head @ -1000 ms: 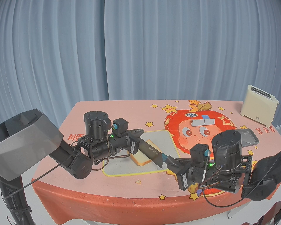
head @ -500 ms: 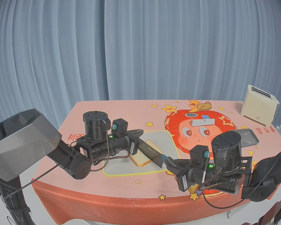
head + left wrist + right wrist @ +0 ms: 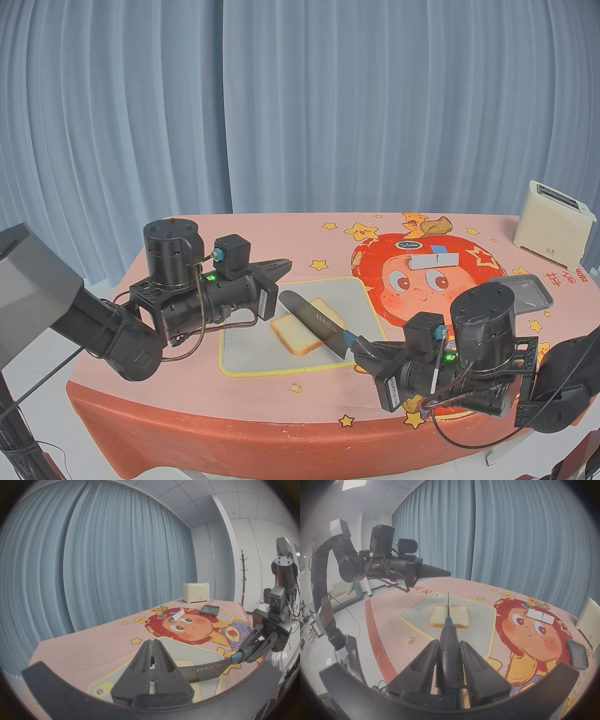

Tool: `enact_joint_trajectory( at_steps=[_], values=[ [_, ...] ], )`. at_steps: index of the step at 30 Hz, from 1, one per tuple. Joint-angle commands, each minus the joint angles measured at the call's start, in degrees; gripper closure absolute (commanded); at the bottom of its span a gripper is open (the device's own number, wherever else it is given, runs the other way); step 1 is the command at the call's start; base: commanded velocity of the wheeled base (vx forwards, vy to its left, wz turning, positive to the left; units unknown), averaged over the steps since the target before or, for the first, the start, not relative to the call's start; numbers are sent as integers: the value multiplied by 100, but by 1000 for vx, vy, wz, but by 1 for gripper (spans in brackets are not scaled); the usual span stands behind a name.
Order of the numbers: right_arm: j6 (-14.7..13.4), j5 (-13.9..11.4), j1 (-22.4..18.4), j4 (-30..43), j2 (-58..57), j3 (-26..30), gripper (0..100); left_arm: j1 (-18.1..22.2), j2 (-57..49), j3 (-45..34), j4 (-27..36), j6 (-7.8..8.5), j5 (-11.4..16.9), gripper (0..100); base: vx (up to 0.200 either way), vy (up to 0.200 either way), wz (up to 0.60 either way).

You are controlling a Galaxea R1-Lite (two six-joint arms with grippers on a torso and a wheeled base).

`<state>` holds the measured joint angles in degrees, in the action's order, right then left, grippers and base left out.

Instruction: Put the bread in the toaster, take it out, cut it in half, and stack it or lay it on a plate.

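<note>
A slice of bread point(image 3: 299, 331) point(image 3: 457, 616) lies flat on the grey cutting board point(image 3: 256, 350). My right gripper point(image 3: 360, 347) point(image 3: 449, 644) is shut on the knife's teal handle at the board's near right corner. The knife blade point(image 3: 315, 319) point(image 3: 448, 606) stands edge-down across the middle of the slice. My left gripper point(image 3: 279, 267) point(image 3: 153, 650) is shut on nothing and hovers above the board's far left corner, clear of the bread. The cream toaster point(image 3: 553, 225) stands at the table's far right edge.
A dark tray point(image 3: 528, 294) lies between the toaster and my right arm. A crumb point(image 3: 295, 388) sits near the table's front edge. A white and blue tag point(image 3: 434, 258) lies on the cartoon print. Curtains close off the back.
My left arm has pulled back to the left and lifted away from the knife's tip, its gripper staying shut. The right gripper and the knife have hardly moved.
</note>
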<state>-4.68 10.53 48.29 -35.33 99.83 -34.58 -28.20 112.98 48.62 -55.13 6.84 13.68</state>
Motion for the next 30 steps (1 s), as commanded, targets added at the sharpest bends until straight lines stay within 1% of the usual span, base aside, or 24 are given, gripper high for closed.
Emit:
enact_joint_trajectory(
  at_steps=[1, 4, 8, 11, 14, 15, 17, 19, 21, 23, 24, 25, 28, 30],
  values=[
    [-6, -7, 137, -9, 1, 13, 100, 104, -576, -265, -16, 2, -5, 100, 0, 0, 0],
    [-6, -7, 146, -9, -34, 4, 100, 244, -848, -476, -33, 10, 3, 100, 0, 0, 0],
    [-6, 1, 146, -123, -34, 22, 100, 297, -1173, -573, -16, 10, 3, 100, 0, 0, 0],
    [-6, 1, 93, -290, 10, 13, 100, 499, -1384, -757, -25, 10, 21, 100, 0, 0, 0],
    [-6, 1, 76, -317, -25, 4, 100, 535, -1613, -959, -42, 10, 3, 100, 0, 0, 0],
    [-15, 1, 58, -326, -34, -4, 100, 596, -1780, -1135, -51, 10, -5, 100, 0, 0, 0],
    [-15, 1, 58, -326, -34, -13, 100, 605, -1797, -1153, -51, 10, -5, 100, 0, 0, 0],
    [-15, 1, 58, -317, -34, -4, 100, 728, -2114, -1434, -95, 19, 3, 100, 0, 0, 0],
    [-15, 1, 58, -317, -16, 4, 100, 737, -2281, -1636, -192, 10, -23, 100, 0, 0, 0],
    [-6, 1, 67, -317, -7, 13, 100, 745, -2492, -1908, -279, 10, -129, 100, 0, 0, 0],
    [-6, 1, 67, -317, -7, 13, 100, 745, -2492, -1908, -279, 10, -129, 100, 0, 0, 0],
    [-6, 1, 84, -299, 1, 31, 100, 789, -2703, -2155, -279, 10, -199, 100, 0, 0, 0],
    [-15, 10, 120, -282, 37, 31, 100, 983, -2949, -2436, -279, 19, -181, 100, 0, 0, 0],
    [-15, 10, 111, -308, 98, 31, 100, 1018, -2975, -2506, -288, 19, -181, 100, 0, 0, 0]
  ],
)
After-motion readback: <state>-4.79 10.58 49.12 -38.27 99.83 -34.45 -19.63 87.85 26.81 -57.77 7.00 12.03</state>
